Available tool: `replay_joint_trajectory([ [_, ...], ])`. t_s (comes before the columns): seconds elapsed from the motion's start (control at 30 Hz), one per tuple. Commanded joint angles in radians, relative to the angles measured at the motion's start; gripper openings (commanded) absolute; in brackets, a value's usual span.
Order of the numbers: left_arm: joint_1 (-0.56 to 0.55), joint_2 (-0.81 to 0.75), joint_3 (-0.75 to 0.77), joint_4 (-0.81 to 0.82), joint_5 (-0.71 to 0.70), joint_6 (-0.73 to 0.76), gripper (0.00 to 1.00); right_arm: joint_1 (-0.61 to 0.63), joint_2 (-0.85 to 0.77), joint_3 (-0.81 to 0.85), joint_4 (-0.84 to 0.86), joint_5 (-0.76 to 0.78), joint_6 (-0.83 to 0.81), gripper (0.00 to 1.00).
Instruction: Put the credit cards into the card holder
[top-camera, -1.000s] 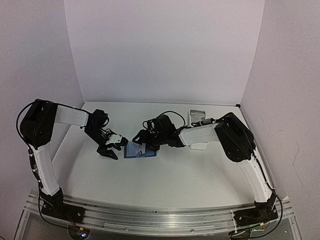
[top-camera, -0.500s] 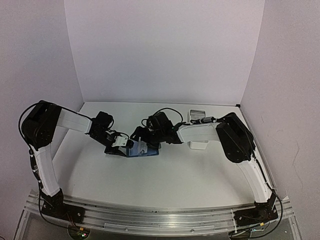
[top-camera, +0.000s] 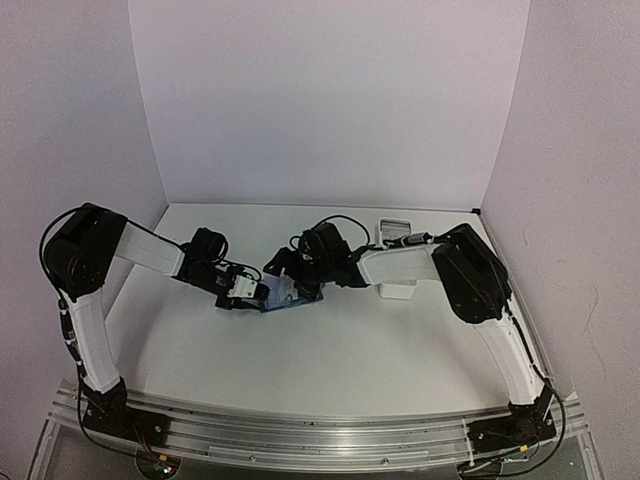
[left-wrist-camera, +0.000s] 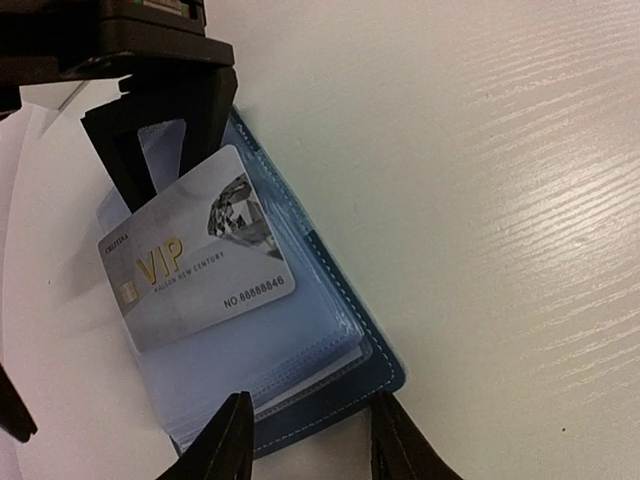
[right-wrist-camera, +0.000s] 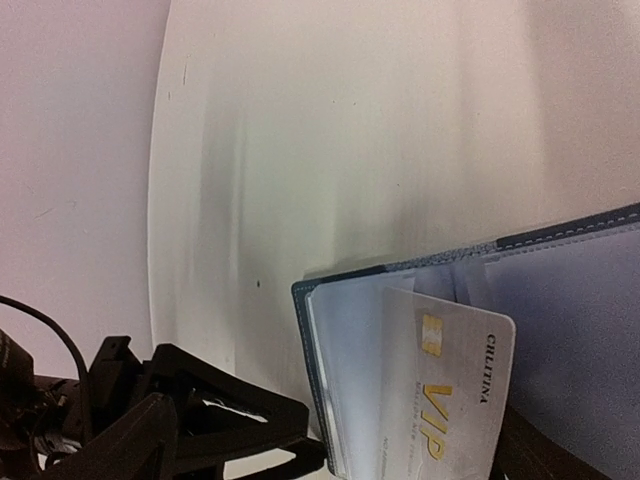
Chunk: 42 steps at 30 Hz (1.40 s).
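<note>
The dark-blue card holder (top-camera: 298, 298) lies open mid-table, its clear sleeves up; it also shows in the left wrist view (left-wrist-camera: 330, 330) and the right wrist view (right-wrist-camera: 330, 380). My right gripper (top-camera: 284, 277) is open beside a silver VIP credit card (left-wrist-camera: 195, 260), which rests slanted over the sleeves, its lower end on the open pages. The card also shows in the right wrist view (right-wrist-camera: 455, 400). My left gripper (top-camera: 252, 291) is open, its fingertips (left-wrist-camera: 232, 440) standing either side of the holder's near edge.
A long white tray (top-camera: 392, 232) stands at the back right, partly hidden by my right arm. White walls close the table at the back and both sides.
My left gripper has moved right, up to the holder's left edge. My right gripper has shifted slightly, and the holder has turned a little.
</note>
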Motion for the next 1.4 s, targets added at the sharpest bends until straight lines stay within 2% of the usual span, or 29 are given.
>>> replay_joint_trajectory([
  [0.0, 0.022, 0.005, -0.016, -0.093, -0.046, 0.08, 0.41, 0.02, -0.086, 0.009, -0.146, 0.12, -0.13, 0.93],
  [0.17, 0.023, 0.002, -0.011, -0.104, -0.031, 0.084, 0.42, 0.026, -0.094, 0.097, -0.283, 0.201, -0.277, 0.94],
  [0.37, 0.023, 0.001, -0.001, -0.115, -0.028, 0.095, 0.43, 0.048, -0.107, 0.109, -0.385, 0.321, -0.338, 0.95],
  [0.6, 0.023, 0.001, -0.003, -0.101, -0.027, 0.104, 0.45, 0.047, -0.094, 0.15, -0.42, 0.38, -0.425, 0.94],
  [0.67, 0.022, 0.005, -0.005, -0.076, -0.032, 0.103, 0.45, 0.037, -0.071, 0.187, -0.42, 0.358, -0.425, 0.86],
  [0.77, 0.023, 0.021, 0.01, -0.044, -0.059, 0.099, 0.43, 0.019, -0.055, 0.217, -0.42, 0.346, -0.384, 0.68],
  [0.9, 0.03, 0.051, 0.026, -0.026, -0.079, 0.106, 0.42, 0.016, -0.074, 0.215, -0.422, 0.403, -0.395, 0.58],
  [1.0, 0.03, 0.061, 0.03, -0.017, -0.074, 0.124, 0.42, 0.015, -0.065, 0.218, -0.457, 0.446, -0.393, 0.28],
  [1.03, 0.031, 0.064, 0.033, -0.017, -0.072, 0.124, 0.41, 0.015, -0.058, 0.218, -0.475, 0.455, -0.392, 0.22],
  [1.17, 0.031, 0.08, 0.04, -0.008, -0.095, 0.127, 0.41, 0.015, -0.02, 0.213, -0.516, 0.455, -0.416, 0.12],
  [1.37, 0.031, 0.088, 0.043, -0.008, -0.084, 0.145, 0.41, 0.016, 0.038, 0.231, -0.537, 0.448, -0.433, 0.04],
])
